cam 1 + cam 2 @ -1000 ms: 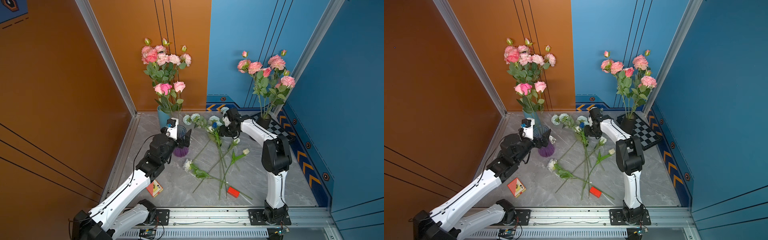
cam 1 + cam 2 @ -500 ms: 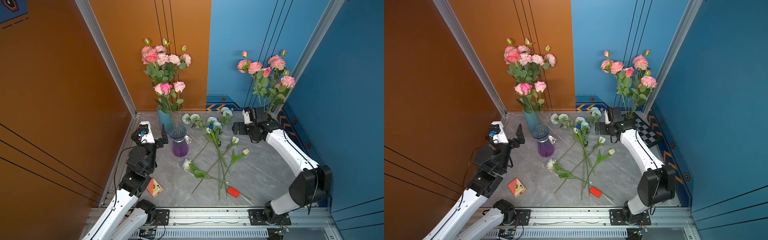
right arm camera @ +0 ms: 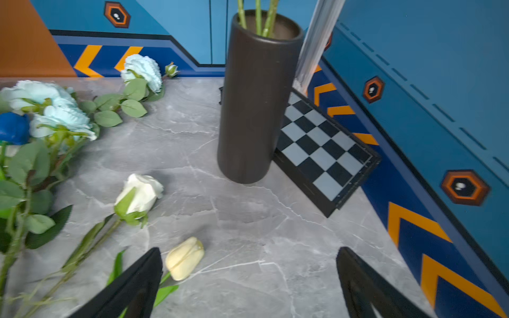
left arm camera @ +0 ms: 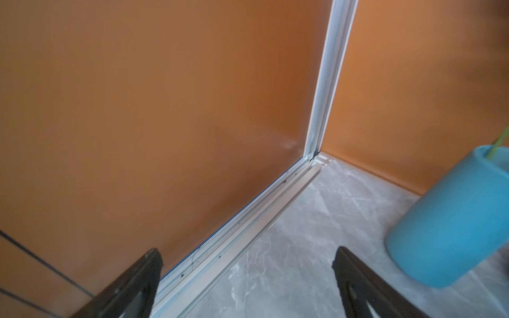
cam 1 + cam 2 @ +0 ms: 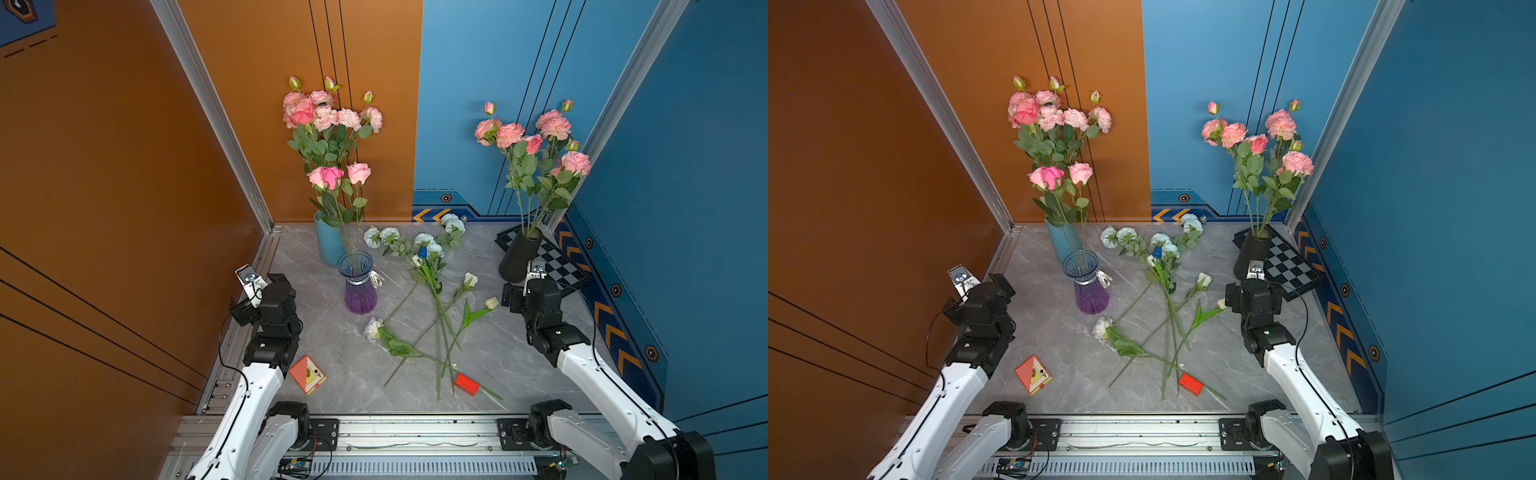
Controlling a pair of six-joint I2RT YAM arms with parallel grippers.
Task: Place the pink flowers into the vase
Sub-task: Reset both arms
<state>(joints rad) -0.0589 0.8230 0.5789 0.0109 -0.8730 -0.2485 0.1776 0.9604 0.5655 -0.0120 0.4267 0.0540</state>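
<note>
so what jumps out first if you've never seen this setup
Two tall bunches of pink flowers: one against the orange wall in a blue vase, another in a black vase by the blue wall. Between them, pale blue and white flowers lie scattered on the grey table.

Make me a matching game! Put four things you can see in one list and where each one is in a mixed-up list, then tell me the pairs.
Things:
1. tall pink flowers
2. white rose
3. black vase
4. red block

Places:
A. beside the checkerboard
B. lying on the table, in front of the purple vase
C. standing in the blue vase
D. near the table's front edge, on some stems

Pairs: 1-C, 2-B, 3-A, 4-D
</note>
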